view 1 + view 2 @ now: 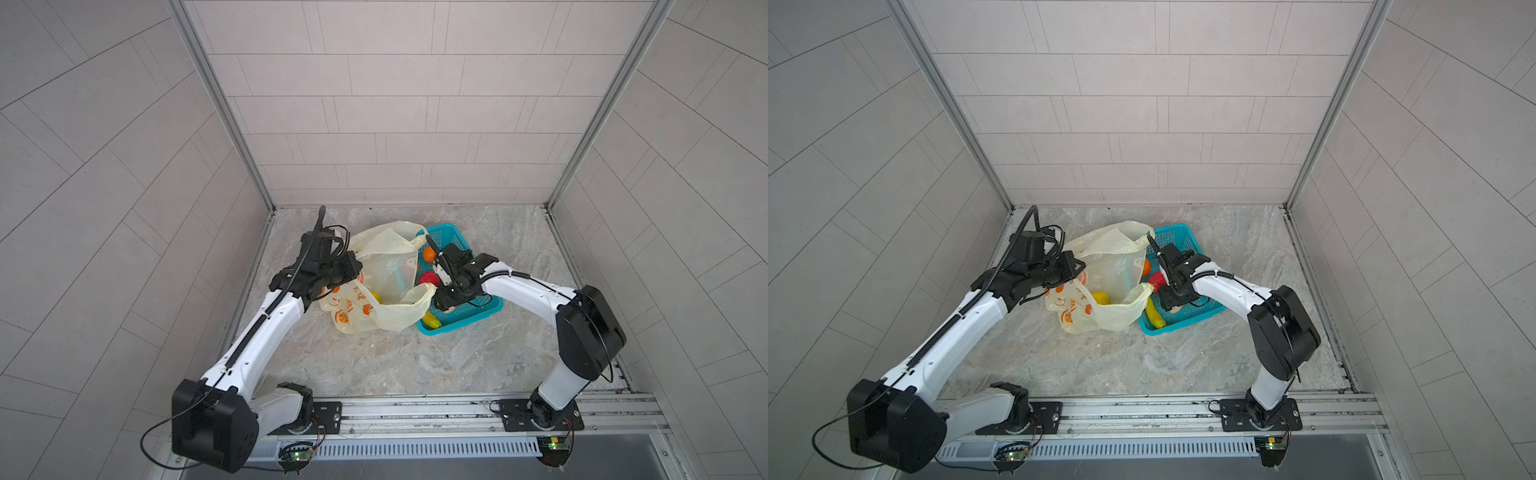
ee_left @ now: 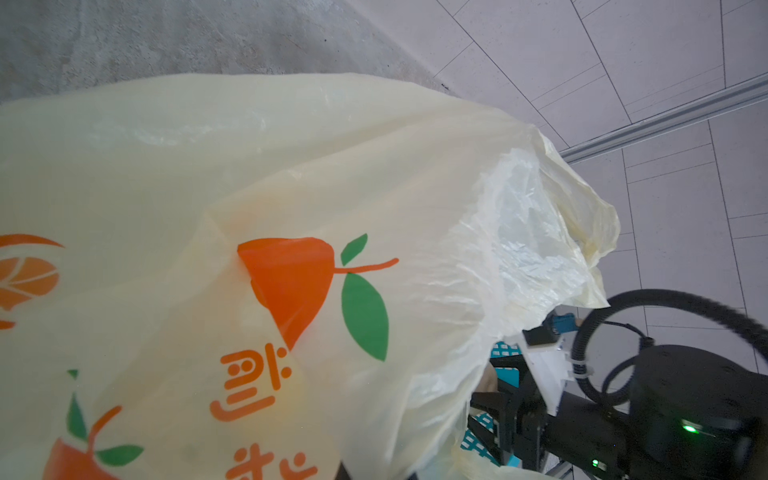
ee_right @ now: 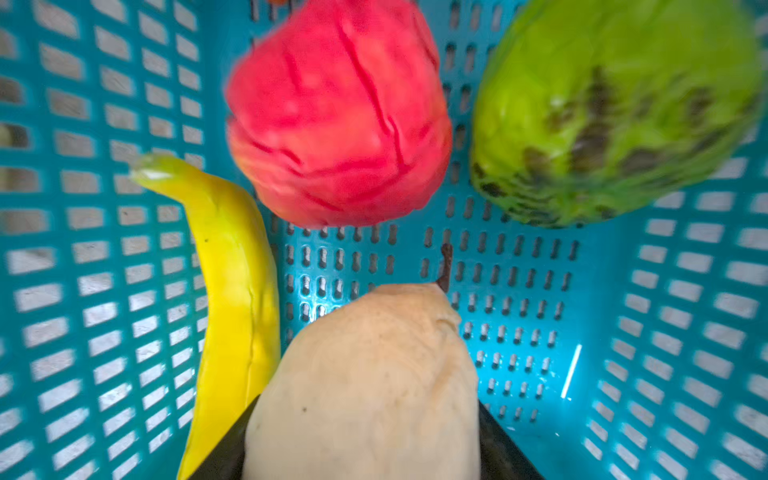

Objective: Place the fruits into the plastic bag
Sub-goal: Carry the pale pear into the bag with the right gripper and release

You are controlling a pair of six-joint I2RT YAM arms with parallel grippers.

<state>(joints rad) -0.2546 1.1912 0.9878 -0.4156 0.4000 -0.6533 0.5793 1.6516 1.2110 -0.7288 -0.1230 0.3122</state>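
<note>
1. Left hand (image 1: 353, 272) was clamped fully shut on the rim of the thin pale-yellow crinkly plastic bag (image 1: 382, 249). It held that side up, likely so the mouth gaped toward the teal mesh plastic basket (image 1: 469, 320) on the grey marbled worktop (image 1: 374, 365).
2. Right hand (image 3: 365, 409) was down in the basket. Its jaws stood partly open on either side of the beige pear-shaped toy fruit (image 3: 365, 357), close against it. Couldn't tell if it actually gripped.
3. Bumpy yellow toy fruit (image 1: 1100, 297) lay inside the bag.
4. Yellow toy banana (image 3: 237, 291), red toy fruit (image 3: 336, 116), green spiky toy fruit (image 3: 615, 108) and orange toy fruit (image 1: 428, 252) lay in the basket.
5. Bag print: orange fruit pictures with green leaves (image 2: 291, 282) and orange characters (image 2: 249, 382). I couldn't read them, and no brand was legible.
</note>
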